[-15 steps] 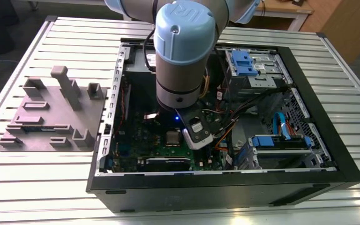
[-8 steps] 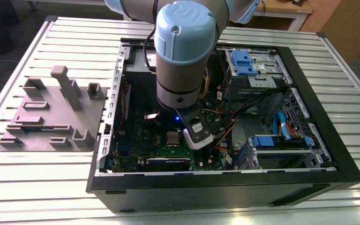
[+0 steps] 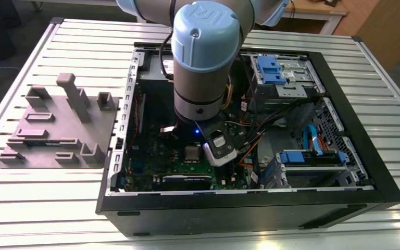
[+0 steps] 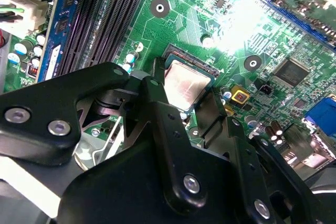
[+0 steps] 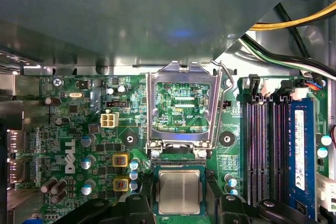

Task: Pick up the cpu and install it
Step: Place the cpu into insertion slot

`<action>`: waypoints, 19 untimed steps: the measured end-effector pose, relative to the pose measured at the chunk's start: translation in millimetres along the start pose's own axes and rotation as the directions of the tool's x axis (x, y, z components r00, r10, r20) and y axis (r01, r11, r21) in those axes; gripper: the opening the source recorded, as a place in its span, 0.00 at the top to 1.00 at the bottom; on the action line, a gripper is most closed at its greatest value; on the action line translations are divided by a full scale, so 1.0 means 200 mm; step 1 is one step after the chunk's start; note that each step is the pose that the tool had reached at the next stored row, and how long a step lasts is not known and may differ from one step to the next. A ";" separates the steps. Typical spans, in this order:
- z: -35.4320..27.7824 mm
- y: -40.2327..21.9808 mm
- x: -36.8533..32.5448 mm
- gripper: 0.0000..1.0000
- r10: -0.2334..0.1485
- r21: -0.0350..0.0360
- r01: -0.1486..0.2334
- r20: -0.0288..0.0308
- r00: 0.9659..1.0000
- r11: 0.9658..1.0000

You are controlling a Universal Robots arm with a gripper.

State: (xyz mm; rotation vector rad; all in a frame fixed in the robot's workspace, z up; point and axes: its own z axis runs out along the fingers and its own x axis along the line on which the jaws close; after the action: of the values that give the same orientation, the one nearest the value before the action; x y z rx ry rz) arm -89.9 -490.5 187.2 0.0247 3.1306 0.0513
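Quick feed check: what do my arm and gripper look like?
In the exterior view the arm is a silver-grey tube with rounded light-blue joint caps, one bearing a raised mark, and a small blue light glows below its wrist. In the second wrist view the gripper is matt black, built of flat angular link plates joined by silver bolts.

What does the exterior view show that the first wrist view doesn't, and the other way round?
The exterior view takes in the grey moulded tray on the slatted table, the open computer case and the arm reaching into it. The first wrist view gives the raised socket frame and the memory slots up close. Both show the cpu against the green motherboard.
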 end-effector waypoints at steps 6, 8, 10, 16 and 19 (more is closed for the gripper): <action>-0.004 0.001 0.000 0.53 0.000 -0.001 0.000 0.000 1.000 1.000; -0.005 0.000 0.000 0.53 0.000 0.000 0.000 0.000 1.000 1.000; -0.005 0.000 0.000 0.53 0.000 0.000 0.000 0.000 1.000 1.000; 0.000 0.000 -0.001 0.53 0.000 0.000 0.000 0.000 1.000 1.000; 0.002 0.000 -0.001 0.53 0.000 0.000 0.000 0.000 1.000 1.000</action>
State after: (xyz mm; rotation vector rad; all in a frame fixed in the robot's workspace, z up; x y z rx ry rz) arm -89.7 -490.5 186.9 0.0247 3.1306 0.0506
